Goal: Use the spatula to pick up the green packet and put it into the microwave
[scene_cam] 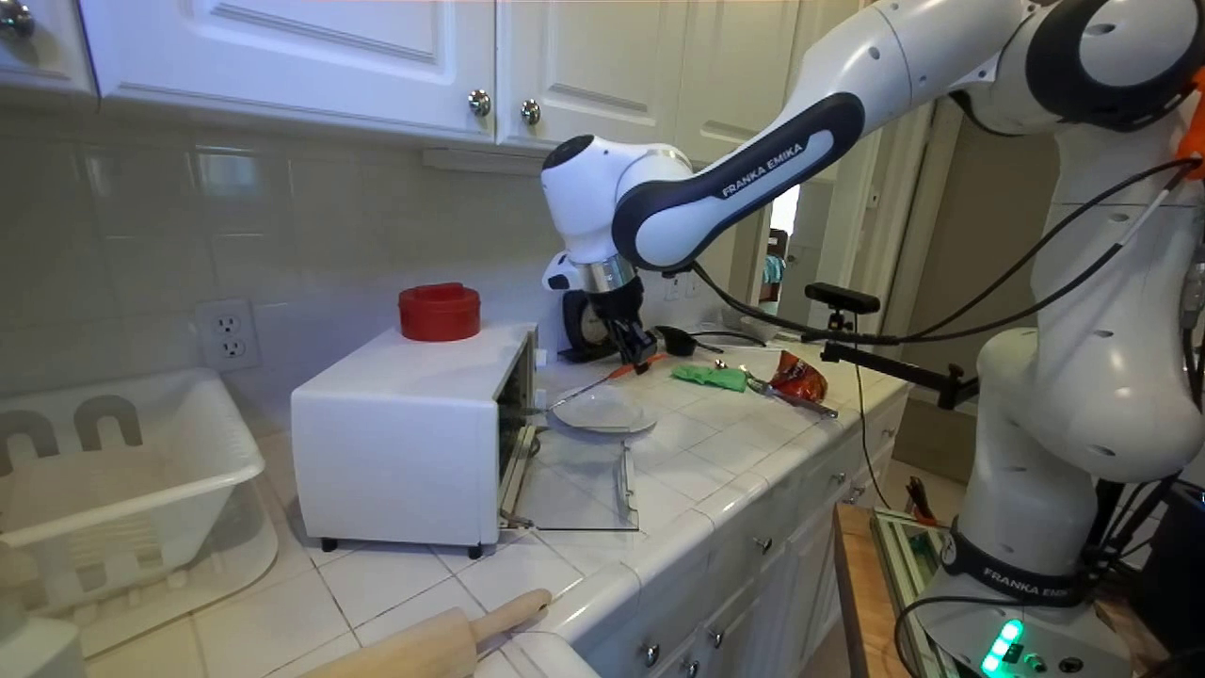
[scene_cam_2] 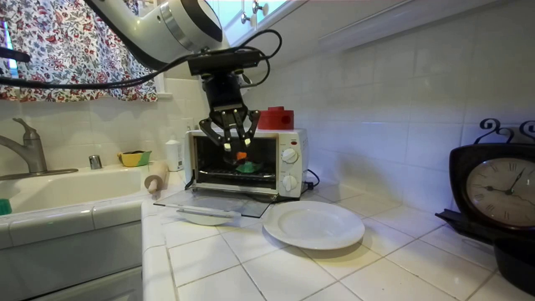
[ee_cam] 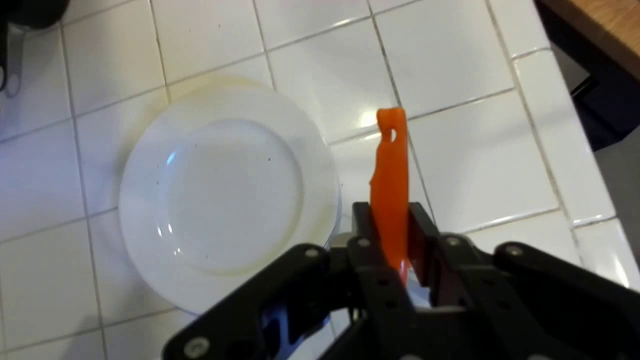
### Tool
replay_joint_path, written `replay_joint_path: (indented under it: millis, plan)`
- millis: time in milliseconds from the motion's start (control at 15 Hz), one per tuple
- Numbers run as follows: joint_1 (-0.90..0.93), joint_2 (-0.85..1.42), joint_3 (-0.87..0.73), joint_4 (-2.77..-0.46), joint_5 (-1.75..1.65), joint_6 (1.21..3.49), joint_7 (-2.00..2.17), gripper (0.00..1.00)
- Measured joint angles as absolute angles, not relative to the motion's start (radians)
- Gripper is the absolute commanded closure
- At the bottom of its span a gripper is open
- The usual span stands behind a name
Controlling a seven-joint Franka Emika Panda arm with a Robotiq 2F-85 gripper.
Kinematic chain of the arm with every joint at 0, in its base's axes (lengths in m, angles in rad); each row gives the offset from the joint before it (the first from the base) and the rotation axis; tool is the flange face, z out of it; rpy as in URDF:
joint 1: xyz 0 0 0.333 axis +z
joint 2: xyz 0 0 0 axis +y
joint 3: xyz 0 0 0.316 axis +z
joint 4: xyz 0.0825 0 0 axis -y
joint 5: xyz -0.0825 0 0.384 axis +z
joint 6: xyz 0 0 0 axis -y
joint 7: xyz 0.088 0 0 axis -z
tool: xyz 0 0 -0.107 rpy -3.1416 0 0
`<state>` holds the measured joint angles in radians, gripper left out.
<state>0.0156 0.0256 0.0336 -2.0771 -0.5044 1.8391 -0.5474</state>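
White arm (scene_cam: 875,52), FRANKA EMIKA lettering (scene_cam: 763,170), black cables (scene_cam_2: 83,86); black claw (scene_cam_2: 237,145)

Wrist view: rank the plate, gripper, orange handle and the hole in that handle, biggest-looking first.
1. Plate and gripper: not ranked against each other; the gripper is nearer the camera and cut off by the frame.
2. Orange handle.
3. Hole in the handle.
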Motion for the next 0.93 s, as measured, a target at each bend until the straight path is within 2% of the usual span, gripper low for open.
replay_joint_path:
  millis: [467, 933]
  plan:
    - [-0.003, -0.094, -0.010, -2.199, -0.506, 1.738, -0.453, 0.95]
    - [-0.074, -0.119, -0.082, -2.263, -0.506, 1.708, -0.244, 0.95]
